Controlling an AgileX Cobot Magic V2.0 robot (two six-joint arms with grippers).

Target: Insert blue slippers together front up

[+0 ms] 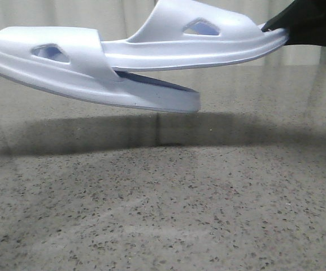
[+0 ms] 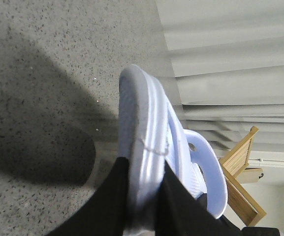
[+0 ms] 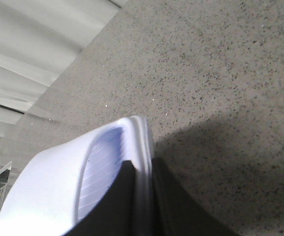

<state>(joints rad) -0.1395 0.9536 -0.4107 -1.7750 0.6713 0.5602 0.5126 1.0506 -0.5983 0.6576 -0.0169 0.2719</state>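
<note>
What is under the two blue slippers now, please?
Both blue slippers hang in the air; below them only the speckled table and their shadow show. No part of the table beneath is covered.

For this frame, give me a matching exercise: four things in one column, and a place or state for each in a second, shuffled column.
Things:
1. pale lavender-blue foam slipper on the left
2. pale lavender-blue foam slipper on the right
3. speckled grey stone table
4. left gripper

Places or states:
A. shut on a slipper's sole edge, black fingers either side
B. carries a broad dark shadow, nothing resting on it in view
C. held in the air, passing through the other's strap
D. held in the air, its strap around the other slipper

Pairs: 1-D, 2-C, 3-B, 4-A
</note>
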